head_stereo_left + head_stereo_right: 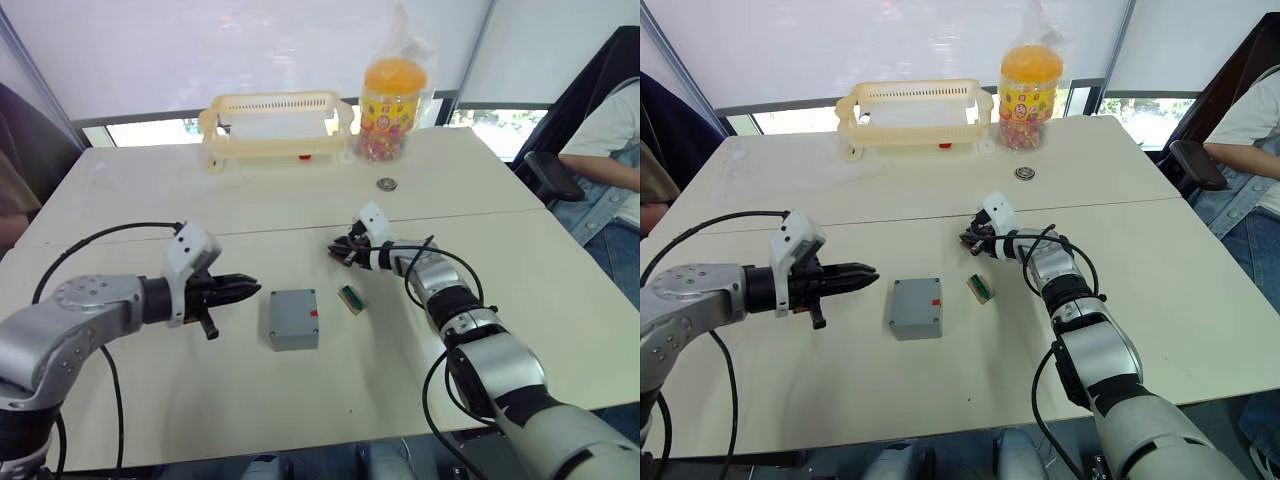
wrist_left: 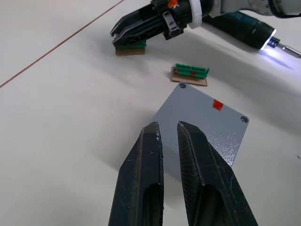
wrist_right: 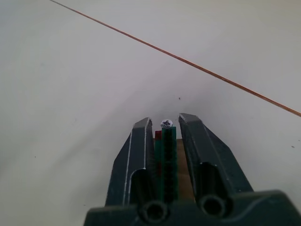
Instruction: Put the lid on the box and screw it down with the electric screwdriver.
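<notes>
Left eye view: I see the box (image 1: 293,318) with the lid (image 2: 205,123) seated on it, flat on the table (image 1: 140,190) between both arms.

My left gripper (image 1: 240,286) reaches level toward the box, fingers nearly closed on nothing; the black electric screwdriver (image 1: 206,325) lies on the table under my right arm. My right gripper (image 1: 340,250) extends past the box, closing on a green block (image 3: 165,155) with a screw at its end. A second green block (image 1: 351,298) lies just beside the box. The lid carries a small red mark; no readable writing.
</notes>
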### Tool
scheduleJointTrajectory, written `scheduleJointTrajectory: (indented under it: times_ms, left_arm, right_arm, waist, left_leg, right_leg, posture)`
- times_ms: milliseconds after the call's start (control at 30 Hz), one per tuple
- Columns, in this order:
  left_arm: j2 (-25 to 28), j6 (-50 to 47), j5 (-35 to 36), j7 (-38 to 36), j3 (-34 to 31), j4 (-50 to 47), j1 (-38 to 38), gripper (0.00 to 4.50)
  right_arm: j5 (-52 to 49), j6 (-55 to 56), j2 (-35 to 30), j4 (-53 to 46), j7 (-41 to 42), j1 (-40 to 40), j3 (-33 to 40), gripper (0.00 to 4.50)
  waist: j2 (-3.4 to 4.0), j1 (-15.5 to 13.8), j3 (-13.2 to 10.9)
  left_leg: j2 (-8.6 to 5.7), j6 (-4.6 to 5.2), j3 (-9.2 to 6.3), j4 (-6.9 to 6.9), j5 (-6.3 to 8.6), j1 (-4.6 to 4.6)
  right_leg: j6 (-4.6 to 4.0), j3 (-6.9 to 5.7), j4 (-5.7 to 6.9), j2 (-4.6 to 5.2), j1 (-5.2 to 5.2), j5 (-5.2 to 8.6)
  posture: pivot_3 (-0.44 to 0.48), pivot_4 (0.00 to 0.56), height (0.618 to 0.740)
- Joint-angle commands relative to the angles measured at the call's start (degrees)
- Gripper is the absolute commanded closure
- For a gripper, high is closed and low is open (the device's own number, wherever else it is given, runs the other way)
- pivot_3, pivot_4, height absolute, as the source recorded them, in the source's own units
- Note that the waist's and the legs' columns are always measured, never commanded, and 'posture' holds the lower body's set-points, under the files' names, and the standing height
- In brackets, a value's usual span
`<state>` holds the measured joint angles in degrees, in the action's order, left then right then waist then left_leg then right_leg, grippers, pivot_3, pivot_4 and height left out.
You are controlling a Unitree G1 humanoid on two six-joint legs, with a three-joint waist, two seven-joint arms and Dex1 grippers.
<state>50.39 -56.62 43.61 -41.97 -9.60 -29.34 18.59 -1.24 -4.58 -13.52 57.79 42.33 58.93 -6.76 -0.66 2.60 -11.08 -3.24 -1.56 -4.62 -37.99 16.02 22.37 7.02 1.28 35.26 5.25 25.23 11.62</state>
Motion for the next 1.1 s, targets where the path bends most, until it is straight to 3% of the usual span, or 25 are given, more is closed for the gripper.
scheduleJointTrajectory:
  times_ms: [33,133,233,500,800,933,1100]
  left_arm:
    - [-0.4,1.8,-0.9,0.2,0.5,-0.9,-0.1,3.94]
    - [-0.6,2.3,-1.4,0.2,0.9,-0.9,-0.5,3.94]
    - [-0.8,2.6,-1.7,0.2,1.3,-1.0,-0.8,3.94]
    - [-0.9,3.0,-1.9,0.0,1.5,-0.9,-0.9,3.94]
    - [-0.9,3.2,-2.0,-1.0,2.1,-0.3,-0.4,3.94]
    - [-1.0,3.2,-1.9,-1.5,2.4,-0.3,0.0,3.94]
    - [0.7,3.0,-0.8,-4.2,2.2,-1.5,0.3,3.94]
  right_arm:
    - [0.2,1.4,0.3,-0.6,0.0,1.5,0.8,3.62]
    - [0.3,1.6,0.4,-0.5,-0.2,1.4,1.1,3.62]
    - [0.6,1.7,0.3,-0.5,-0.4,1.4,1.1,4.47]
    - [0.4,1.2,0.3,-1.3,-0.1,1.3,1.6,4.47]
    - [-3.8,-4.9,-1.3,-11.1,1.4,1.7,5.7,4.47]
    - [-5.7,-10.2,-2.6,-19.8,2.1,-0.1,6.6,4.47]
    - [-14.1,-24.0,-8.3,-52.1,10.6,-12.9,4.0,4.47]
  waist:
    - [0.0,0.0,0.0]
    - [0.0,0.0,0.0]
    - [0.0,0.0,0.0]
    - [0.0,0.0,0.0]
    - [0.01,0.0,0.0]
    - [0.01,-0.1,0.0]
    - [0.01,-0.6,0.0]
  left_leg:
    - [0.0,0.0,0.0,0.0,0.0,0.0]
    - [0.0,0.0,0.0,0.0,0.0,0.0]
    - [0.0,-0.01,0.0,0.0,0.0,0.0]
    - [0.0,0.0,0.0,0.0,0.0,0.0]
    - [0.01,0.03,0.0,0.0,0.02,0.0]
    - [0.01,0.06,-0.01,0.0,0.04,0.0]
    - [0.04,0.18,-0.07,-0.01,0.1,0.06]
  right_leg:
    - [0.0,0.0,0.0,0.0,0.0,0.0]
    - [0.0,0.0,0.0,0.0,0.0,0.0]
    - [0.0,0.0,0.01,0.0,0.0,0.0]
    - [0.0,0.0,0.0,0.0,0.0,0.0]
    - [0.0,0.0,0.01,0.0,0.01,0.0]
    - [0.0,0.0,0.01,0.0,0.0,0.0]
    - [0.0,-0.05,0.0,0.02,0.0,0.0]
  posture:
    - [0.0,0.15,0.74]
    - [0.0,0.15,0.74]
    - [0.0,0.15,0.74]
    - [0.0,0.15,0.74]
    - [0.0,0.15,0.74]
    - [0.0,0.15,0.74]
    - [0.0,0.15,0.74]
